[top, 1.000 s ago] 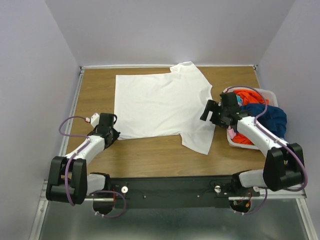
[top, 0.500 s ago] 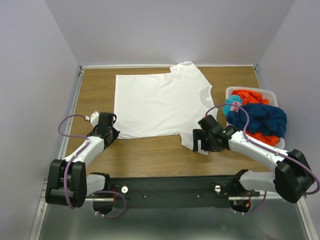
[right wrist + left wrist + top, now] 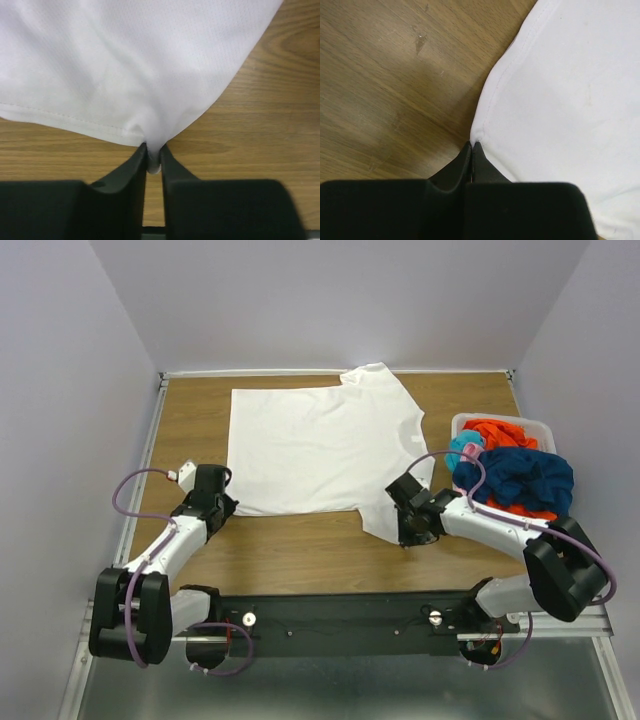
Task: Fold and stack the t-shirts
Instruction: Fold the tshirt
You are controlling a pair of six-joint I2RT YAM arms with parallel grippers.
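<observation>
A white t-shirt [image 3: 315, 445] lies spread flat on the wooden table [image 3: 190, 405]. My left gripper [image 3: 229, 502] is shut on the shirt's near left hem corner, and the left wrist view shows the white t-shirt [image 3: 560, 90] pinched at the left gripper [image 3: 471, 144]. My right gripper [image 3: 404, 536] is closing on the near right sleeve tip. In the right wrist view the white t-shirt [image 3: 145, 65] bunches into a small fold between the jaws of the right gripper [image 3: 153, 150]. Orange and dark blue t-shirts [image 3: 520, 480] lie heaped in a bin.
The white plastic bin [image 3: 460, 423] stands at the table's right edge, just behind my right arm. Purple walls close in the left, back and right sides. Bare wood [image 3: 300, 550] shows between the shirt's hem and the arm bases.
My right gripper swung from beside the bin down to the shirt's near right sleeve and began to close on it. The left gripper stayed shut on the hem corner.
</observation>
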